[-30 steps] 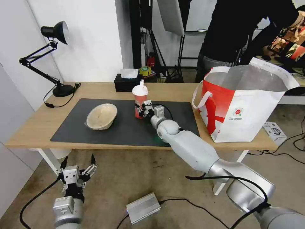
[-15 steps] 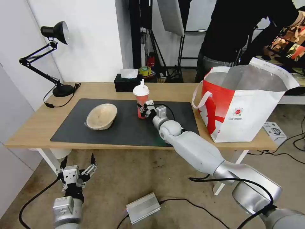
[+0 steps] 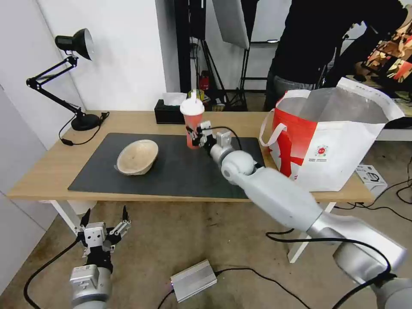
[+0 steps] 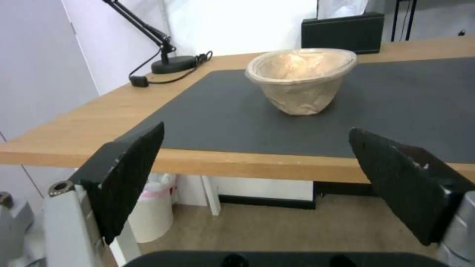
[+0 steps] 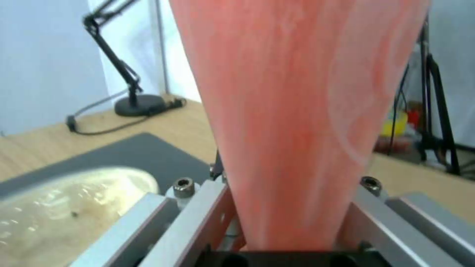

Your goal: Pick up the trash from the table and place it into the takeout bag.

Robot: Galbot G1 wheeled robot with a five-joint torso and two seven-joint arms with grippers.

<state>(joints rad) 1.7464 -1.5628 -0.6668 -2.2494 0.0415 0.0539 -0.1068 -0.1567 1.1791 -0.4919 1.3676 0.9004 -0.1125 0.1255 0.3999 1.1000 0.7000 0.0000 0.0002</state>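
Observation:
The red drink cup (image 3: 192,122) with its white domed lid hangs above the dark mat, and my right gripper (image 3: 195,136) is shut on its lower part. Up close, the cup (image 5: 297,111) rises between the grey fingers (image 5: 198,218). A beige shallow bowl (image 3: 136,156) rests on the left half of the mat, also visible as the bowl (image 4: 301,79) and the bowl (image 5: 59,211). The takeout bag (image 3: 334,141) stands open at the right end of the table (image 3: 47,171). My left gripper (image 3: 104,223) is open, low in front of the table's left end.
A black tissue box (image 3: 169,112) sits behind the cup, and a black desk lamp (image 3: 64,77) stands at the table's back left. A person in black stands behind the bag. A silver box (image 3: 193,280) and cables lie on the floor.
The right gripper has lifted the red cup off the mat and carried it up and slightly back. The left arm has stayed put.

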